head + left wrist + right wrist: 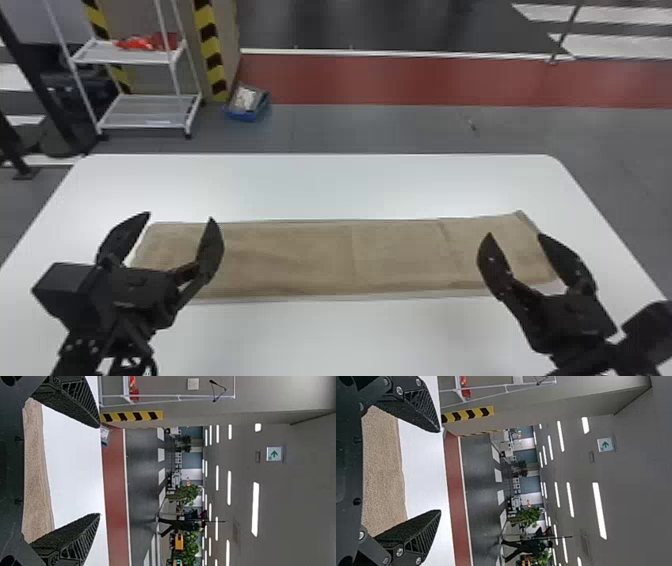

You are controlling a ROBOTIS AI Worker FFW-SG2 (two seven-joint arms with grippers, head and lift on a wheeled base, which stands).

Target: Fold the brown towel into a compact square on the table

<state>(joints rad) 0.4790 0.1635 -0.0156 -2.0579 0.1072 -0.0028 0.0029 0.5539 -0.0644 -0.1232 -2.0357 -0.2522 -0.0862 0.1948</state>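
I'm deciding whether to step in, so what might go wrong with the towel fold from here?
The towel lies in a long strip with its far right corner jutting out, so folding the ends together may leave the square skewed. A paler band runs along its near edge, perhaps another layer; the open left gripper and right gripper might pinch only the top one.

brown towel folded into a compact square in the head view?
No, the brown towel lies as a long strip across the table.
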